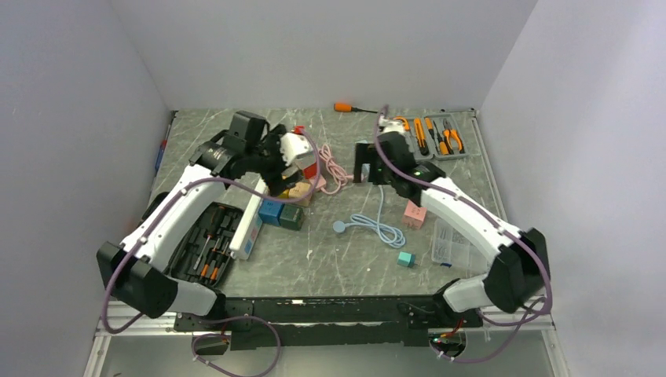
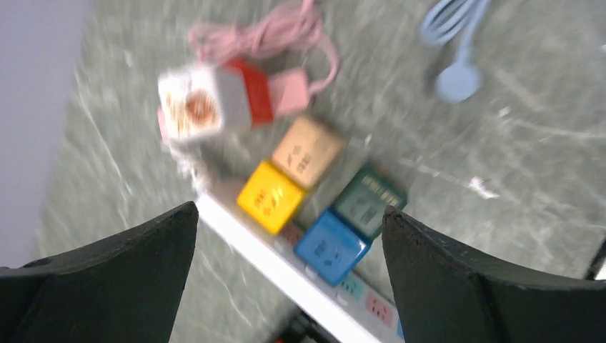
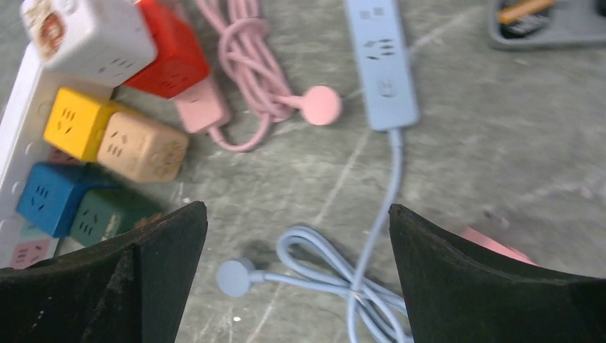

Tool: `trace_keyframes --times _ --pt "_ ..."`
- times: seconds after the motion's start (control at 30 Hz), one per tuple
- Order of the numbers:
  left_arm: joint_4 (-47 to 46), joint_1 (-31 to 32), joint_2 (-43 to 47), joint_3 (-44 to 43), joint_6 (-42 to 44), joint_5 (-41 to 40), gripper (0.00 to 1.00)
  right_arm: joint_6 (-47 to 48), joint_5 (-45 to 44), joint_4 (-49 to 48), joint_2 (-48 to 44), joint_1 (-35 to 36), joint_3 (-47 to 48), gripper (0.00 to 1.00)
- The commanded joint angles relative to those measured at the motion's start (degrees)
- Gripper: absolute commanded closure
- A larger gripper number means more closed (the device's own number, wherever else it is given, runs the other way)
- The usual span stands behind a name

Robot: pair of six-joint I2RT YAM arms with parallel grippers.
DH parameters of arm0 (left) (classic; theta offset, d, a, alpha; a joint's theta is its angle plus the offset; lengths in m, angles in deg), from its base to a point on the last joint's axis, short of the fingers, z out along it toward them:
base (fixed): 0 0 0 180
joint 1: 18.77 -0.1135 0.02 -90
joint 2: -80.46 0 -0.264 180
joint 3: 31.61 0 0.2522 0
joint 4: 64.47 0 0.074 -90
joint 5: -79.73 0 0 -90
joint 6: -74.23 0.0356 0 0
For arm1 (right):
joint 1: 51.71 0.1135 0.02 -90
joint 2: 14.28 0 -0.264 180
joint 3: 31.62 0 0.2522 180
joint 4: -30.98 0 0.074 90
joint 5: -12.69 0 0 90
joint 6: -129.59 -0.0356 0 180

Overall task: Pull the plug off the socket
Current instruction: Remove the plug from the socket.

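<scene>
The socket is a white power strip [image 2: 246, 239] [image 3: 16, 107] [image 1: 250, 224]. A yellow cube plug [image 2: 270, 195] [image 3: 70, 121] and a blue cube plug [image 2: 332, 245] [image 3: 48, 196] sit on it. A tan cube [image 2: 307, 151] and a green cube [image 2: 368, 202] rest against them. A white cube [image 2: 194, 103] [image 3: 89, 36] joined to a red cube [image 3: 168, 57] lies at the strip's far end. My left gripper [image 2: 289, 211] [image 1: 279, 169] hovers open over the yellow and blue plugs, holding nothing. My right gripper [image 3: 296, 209] [image 1: 363, 169] is open above the table and grips nothing.
A pink cable [image 3: 239, 57] and a light blue strip [image 3: 382, 64] with its coiled cable [image 1: 377, 224] lie mid-table. An open black tool case [image 1: 208, 243] is at the left, a pliers tray [image 1: 432, 135] at the back right, a clear box [image 1: 451, 243] and small blocks at the right.
</scene>
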Motion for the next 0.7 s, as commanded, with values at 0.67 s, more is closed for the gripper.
trace_keyframes --times 0.67 --pt "-24.35 -21.98 -20.04 5.90 -16.46 2.90 0.06 1.94 0.45 -12.29 35.09 6.94 16.44 0.28"
